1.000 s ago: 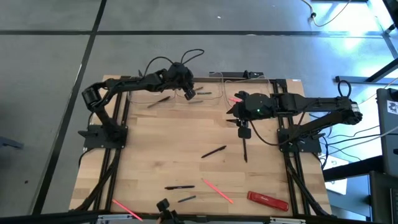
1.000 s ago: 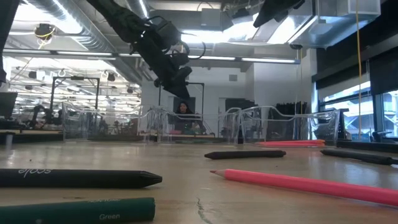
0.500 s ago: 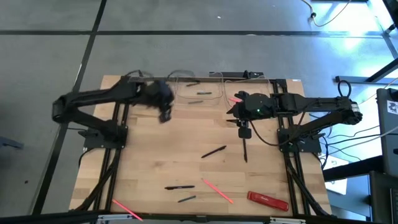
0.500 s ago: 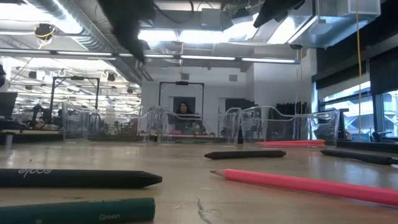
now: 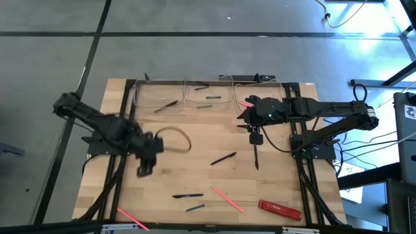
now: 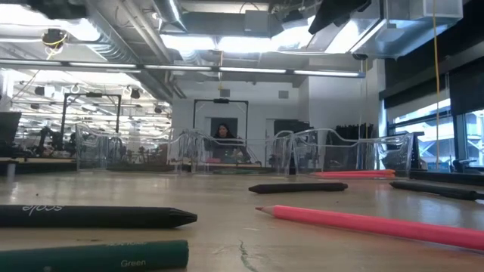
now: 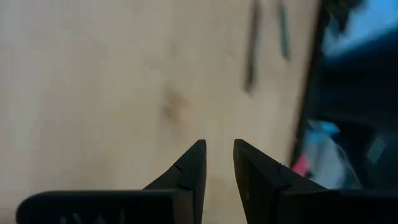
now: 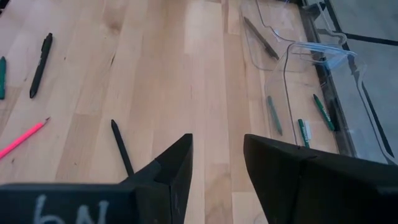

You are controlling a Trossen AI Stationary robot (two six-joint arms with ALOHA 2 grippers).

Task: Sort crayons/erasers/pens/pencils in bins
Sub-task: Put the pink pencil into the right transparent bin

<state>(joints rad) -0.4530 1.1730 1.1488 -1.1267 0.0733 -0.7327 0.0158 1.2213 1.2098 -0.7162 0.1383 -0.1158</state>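
The high view shows three clear bins (image 5: 208,96) in a row at the table's far edge. The left one holds a dark stick (image 5: 166,105), the middle one grey-green sticks (image 5: 209,98), and the right one a pink stick (image 5: 246,104). Loose on the wood lie a black pen (image 5: 223,158), a black stick (image 5: 256,158), another black pen (image 5: 187,195), pink pencils (image 5: 227,199), and a grey-green crayon (image 5: 195,208). My left gripper (image 5: 142,171) hangs over the table's left middle, narrowly open and empty (image 7: 219,155). My right gripper (image 5: 255,138) waits open (image 8: 217,162) near the right bin.
A wide red bar (image 5: 279,209) lies at the near right corner. Black frame rails (image 5: 123,123) run along the table's left and right sides. In the low view a black crayon (image 6: 98,217), a green crayon (image 6: 98,255) and a pink pencil (image 6: 370,224) lie close to the camera.
My left arm has swung fast from above the middle bin at the far edge toward the table's left and near side, and now hangs over bare wood left of centre. The right arm and all the sticks have stayed put.
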